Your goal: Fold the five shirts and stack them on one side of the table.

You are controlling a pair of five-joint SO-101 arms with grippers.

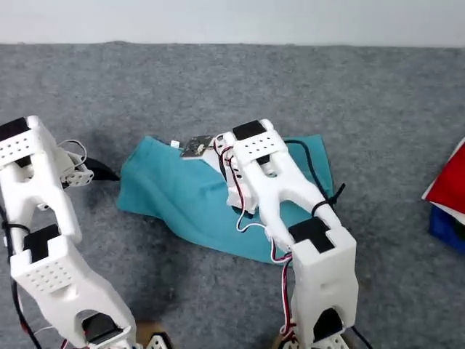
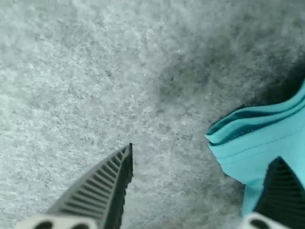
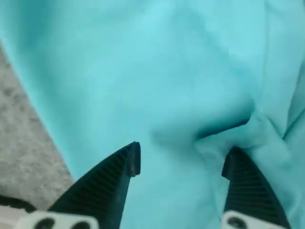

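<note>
Teal shirt (image 1: 182, 196) lies crumpled and partly folded near the middle of the grey felt-covered table (image 1: 378, 109), with its layered edge turned toward the left arm's side. Right gripper (image 3: 185, 149) is poised close over the cloth with its two dark ribbed fingers partly open. A creased fold of fabric lies between them, and nothing is pinched. Whether the tips touch the cloth cannot be told. In the high view the right arm (image 1: 290, 196) stretches across the shirt and covers part of it. Left gripper (image 2: 204, 152) sits at the shirt's left edge, spread wide and gripping nothing. One of its fingers (image 2: 281, 186) shows in front of the stacked teal edge, the other over bare felt. Left arm (image 1: 43, 218) stands along the table's left side. Well apart, at the table's right edge, a red shirt (image 1: 450, 182) and a blue shirt (image 1: 445, 227) lie together, both cut off by the frame
</note>
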